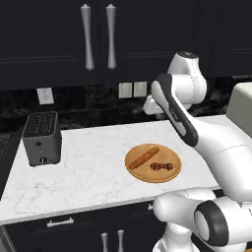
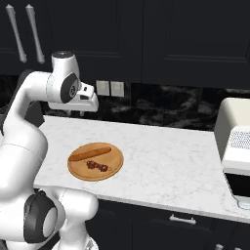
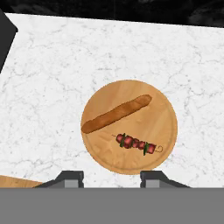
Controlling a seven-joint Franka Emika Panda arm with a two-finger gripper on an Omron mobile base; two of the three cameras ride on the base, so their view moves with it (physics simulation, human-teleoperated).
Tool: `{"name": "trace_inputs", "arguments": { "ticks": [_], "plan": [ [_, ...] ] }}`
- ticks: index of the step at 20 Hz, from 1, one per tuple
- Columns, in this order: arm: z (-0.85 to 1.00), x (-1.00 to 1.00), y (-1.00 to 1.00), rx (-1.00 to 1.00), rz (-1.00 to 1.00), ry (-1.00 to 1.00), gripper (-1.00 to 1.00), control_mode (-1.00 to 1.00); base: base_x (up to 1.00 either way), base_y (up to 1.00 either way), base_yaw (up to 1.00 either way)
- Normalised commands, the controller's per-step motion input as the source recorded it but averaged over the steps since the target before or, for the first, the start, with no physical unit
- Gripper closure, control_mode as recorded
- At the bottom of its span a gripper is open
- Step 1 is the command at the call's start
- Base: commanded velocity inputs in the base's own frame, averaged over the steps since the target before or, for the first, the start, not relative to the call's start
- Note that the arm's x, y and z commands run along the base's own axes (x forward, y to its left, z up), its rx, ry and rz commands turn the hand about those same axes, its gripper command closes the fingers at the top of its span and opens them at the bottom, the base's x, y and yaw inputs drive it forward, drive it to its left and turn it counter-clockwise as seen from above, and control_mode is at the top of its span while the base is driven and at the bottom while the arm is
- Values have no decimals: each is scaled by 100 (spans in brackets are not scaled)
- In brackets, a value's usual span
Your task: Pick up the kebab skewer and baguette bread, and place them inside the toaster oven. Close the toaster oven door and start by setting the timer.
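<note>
The gripper hangs high above the counter, looking straight down on the round board, and holds nothing; its two tips stand partly apart with bare air between them. On the board lie both things to be moved: the baguette across the upper half and the skewer just below it, close beside but not touching. In the hand view the skewer lies directly ahead of the tips, a little toward the right one, and its long axis runs nearly across the picture, dipping slightly to the right, so it runs roughly along the line joining the tips; the hand would probably need to turn about a quarter before coming down, so that the tips close across the stick and not along it. The baguette slants the other way, rising to the right, and sits farther from the tips. From the right base view the oven stands at the far right end of the counter, well apart from the board, while in the left base view the grey toaster sits at the opposite end. Nothing has yet been lifted, so I judge the task to be at its very start, with the skewer the nearer first pick
</note>
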Motion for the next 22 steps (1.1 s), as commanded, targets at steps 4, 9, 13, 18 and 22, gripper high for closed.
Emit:
{"name": "trace_inputs", "arguments": {
  "ticks": [4, 9, 13, 18, 22],
  "plan": [
    [0, 0, 0, 0, 0, 0, -100, 100, 0, 0, 0],
    [0, 0, 0, 0, 0, 0, -100, 100, -1, -10, 0],
    [0, 0, 0, 0, 0, 0, -100, 100, -20, -87, 0],
    [0, 0, 0, 0, 0, 0, -100, 100, -14, -99, -5],
    [0, 0, 0, 0, 0, 0, -100, 100, 2, -63, -12]
  ]
}}
